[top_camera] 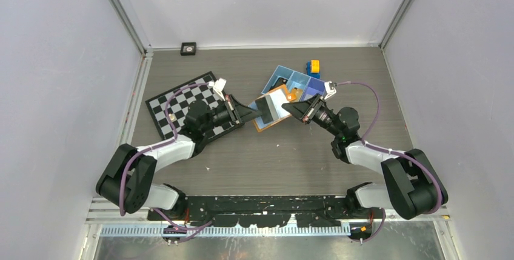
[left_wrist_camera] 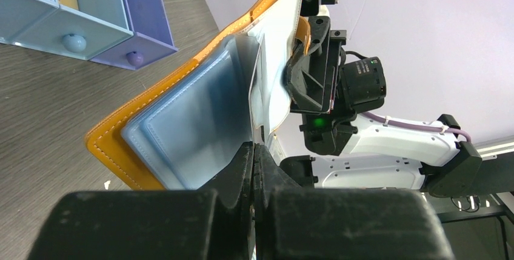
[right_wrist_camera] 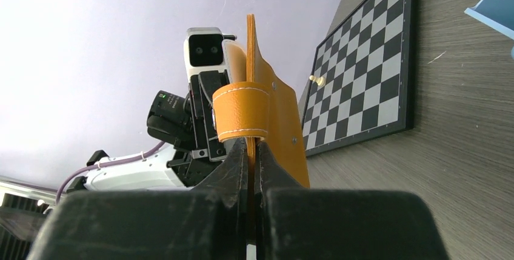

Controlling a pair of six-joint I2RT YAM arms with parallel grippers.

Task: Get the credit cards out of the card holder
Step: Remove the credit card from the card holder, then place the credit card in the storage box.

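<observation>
The left gripper (left_wrist_camera: 253,172), clamped on a clear sleeve (left_wrist_camera: 194,120), and the right gripper (right_wrist_camera: 253,169), clamped on the orange cover (right_wrist_camera: 279,120), face each other, holding the card holder (top_camera: 271,110) open between them beside the tray (top_camera: 299,79).

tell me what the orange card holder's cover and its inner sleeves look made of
The card holder cover looks like matte orange leather or imitation leather: pale stitching runs along its edge. The sleeves look like soft clear plastic, greyish and slightly glossy, with pressed seams round each pocket.
</observation>
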